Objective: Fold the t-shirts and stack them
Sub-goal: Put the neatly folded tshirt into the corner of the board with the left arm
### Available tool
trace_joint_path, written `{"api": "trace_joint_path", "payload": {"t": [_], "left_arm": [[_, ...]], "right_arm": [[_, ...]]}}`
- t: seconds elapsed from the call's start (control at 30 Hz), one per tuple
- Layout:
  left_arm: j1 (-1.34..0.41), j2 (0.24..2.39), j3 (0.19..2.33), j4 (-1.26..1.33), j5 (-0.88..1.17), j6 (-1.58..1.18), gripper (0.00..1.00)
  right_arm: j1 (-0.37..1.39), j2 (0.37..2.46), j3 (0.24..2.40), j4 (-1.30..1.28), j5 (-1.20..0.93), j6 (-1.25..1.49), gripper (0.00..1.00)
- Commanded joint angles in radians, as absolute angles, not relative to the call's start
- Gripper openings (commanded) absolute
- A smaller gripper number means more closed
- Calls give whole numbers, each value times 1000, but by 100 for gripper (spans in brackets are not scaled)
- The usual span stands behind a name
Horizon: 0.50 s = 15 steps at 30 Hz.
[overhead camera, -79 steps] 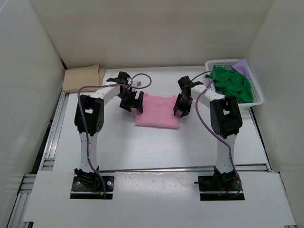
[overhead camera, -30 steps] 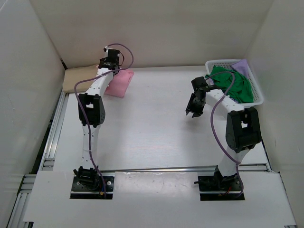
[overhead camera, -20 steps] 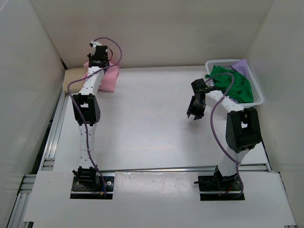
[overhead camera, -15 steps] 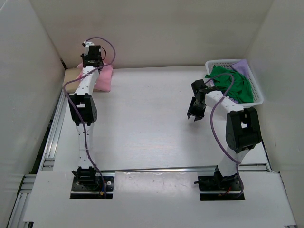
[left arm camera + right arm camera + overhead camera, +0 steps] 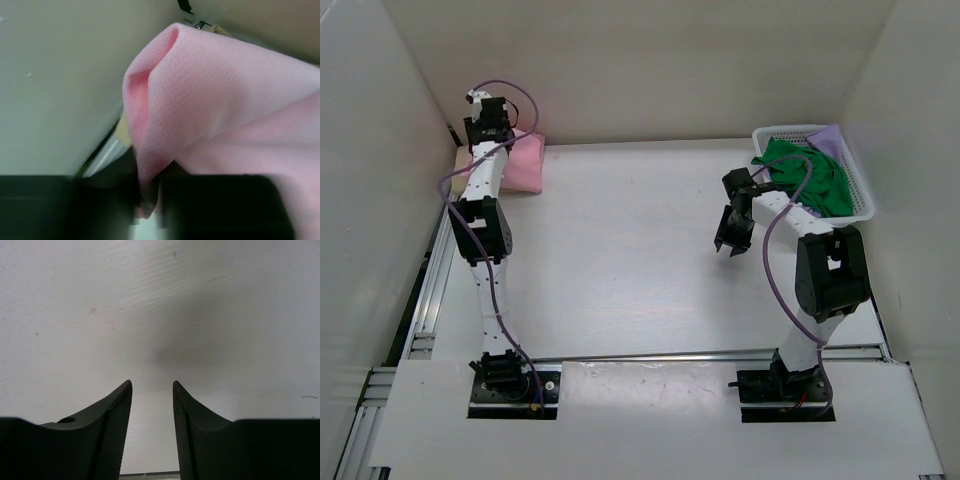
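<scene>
Carried off the middle of the worktop [image 5: 620,260], the pink shirt [image 5: 525,165] now hangs far left of the basket [image 5: 785,131], pinched in the left tool [image 5: 150,197]. Beside the basket the right tool [image 5: 152,390] hovers spread, empty. Released bunched, the shirt could unfold.

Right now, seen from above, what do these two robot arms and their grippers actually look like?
Both the left arm and the right arm are slim white tubes linked by chunky black joints, bolted to black base plates. A thin purple cable runs loosely along each. The right gripper has two black tapering fingers with finely ribbed inner faces.
</scene>
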<state>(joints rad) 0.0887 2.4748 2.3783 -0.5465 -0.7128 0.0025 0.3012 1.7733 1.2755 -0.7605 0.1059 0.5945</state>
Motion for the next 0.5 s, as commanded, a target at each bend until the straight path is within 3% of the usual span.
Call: {"api": "trace_joint_path", "payload": {"t": [0.0, 0.07, 0.17, 0.37, 0.47], "left_arm": [[118, 2473, 2402, -509, -730, 0, 44], [130, 2549, 2456, -497, -803, 0, 99], [156, 2611, 2574, -447, -892, 0, 100], [167, 2476, 2436, -403, -904, 0, 100], [158, 2387, 2324, -403, -882, 0, 100]], "right_arm": [[296, 1762, 1318, -782, 123, 577, 44], [296, 1763, 1338, -802, 114, 577, 44], [296, 1763, 1379, -811, 101, 557, 46], [296, 1712, 1535, -831, 101, 508, 50], [258, 1701, 1635, -831, 139, 494, 57]]}}
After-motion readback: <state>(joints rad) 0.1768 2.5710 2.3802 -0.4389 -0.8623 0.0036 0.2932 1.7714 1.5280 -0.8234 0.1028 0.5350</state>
